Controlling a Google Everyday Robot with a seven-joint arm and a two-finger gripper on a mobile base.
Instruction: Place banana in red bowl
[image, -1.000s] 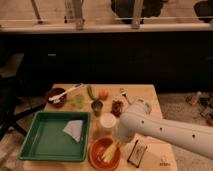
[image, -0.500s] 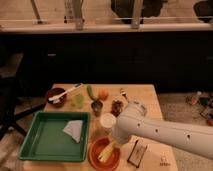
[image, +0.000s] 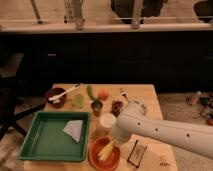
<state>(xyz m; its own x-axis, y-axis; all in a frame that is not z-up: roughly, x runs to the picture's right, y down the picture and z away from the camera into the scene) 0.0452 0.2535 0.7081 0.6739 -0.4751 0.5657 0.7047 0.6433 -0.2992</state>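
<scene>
The main risk from here is a bad release. The banana (image: 106, 149) lies low inside the red bowl (image: 104, 154), near its middle, and the gripper (image: 114, 143) sits right at the bowl's upper right, just above or touching the fruit. If the arm (image: 165, 131) lifts away while the claw has any hold on the banana, the fruit could be dragged up over the rim and dropped on the table (image: 152, 100). The bowl is shallow and stands close to the table's front edge, so a sideways nudge from the wrist could also push it toward that edge or tip it.

Close neighbours add to this — the white cup (image: 107, 120) stands just behind the bowl, and a small dark packet (image: 136, 151) lies just to its right, both near the arm's likely way out. The green tray (image: 50, 150) with its crumpled cloth (image: 74, 130) sits just left of the bowl.

As for the claw itself, the white arm covers most of it and I cannot tell how it is set or whether it grips the banana; it seems to be in contact with the fruit's upper end, but that is a guess.

Judging by how things lie, the banana looks to be in place, with only a clean withdrawal left.
</scene>
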